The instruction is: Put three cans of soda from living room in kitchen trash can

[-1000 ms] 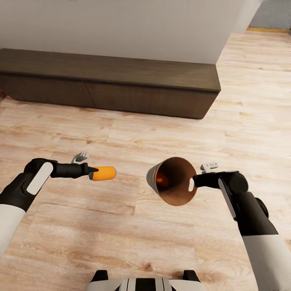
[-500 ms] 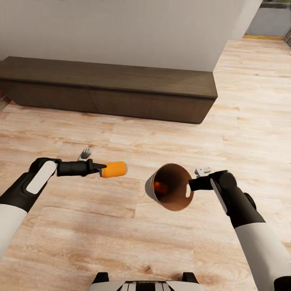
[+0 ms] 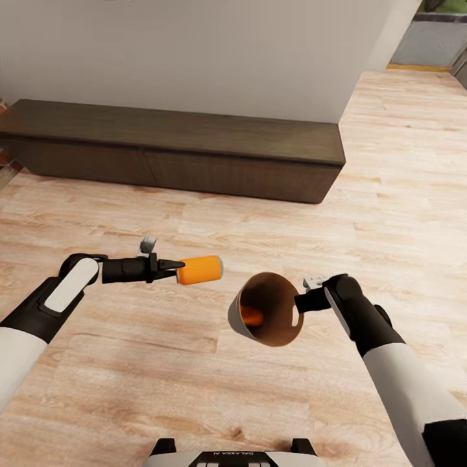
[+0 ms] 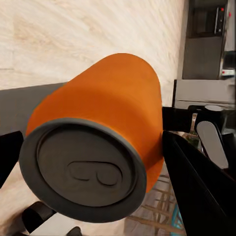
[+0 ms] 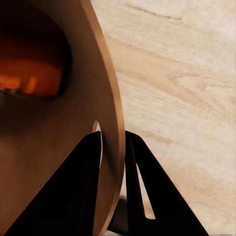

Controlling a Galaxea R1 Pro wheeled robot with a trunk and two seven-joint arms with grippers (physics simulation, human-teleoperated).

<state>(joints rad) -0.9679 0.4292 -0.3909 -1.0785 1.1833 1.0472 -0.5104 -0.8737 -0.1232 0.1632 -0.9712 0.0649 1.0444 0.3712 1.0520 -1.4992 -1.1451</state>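
The left gripper (image 3: pixel 170 266) clenches the orange can (image 3: pixel 200 270) by one end, level above the floor, beside the bin (image 3: pixel 267 317); the right gripper (image 3: pixel 299 303) pinches the bin's thin rim; both look light, rigid, smooth, liable to slip.

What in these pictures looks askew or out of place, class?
The trash can is tilted somewhat in mid-air, pinched at its rim by the right end effector, with an orange can lying inside.
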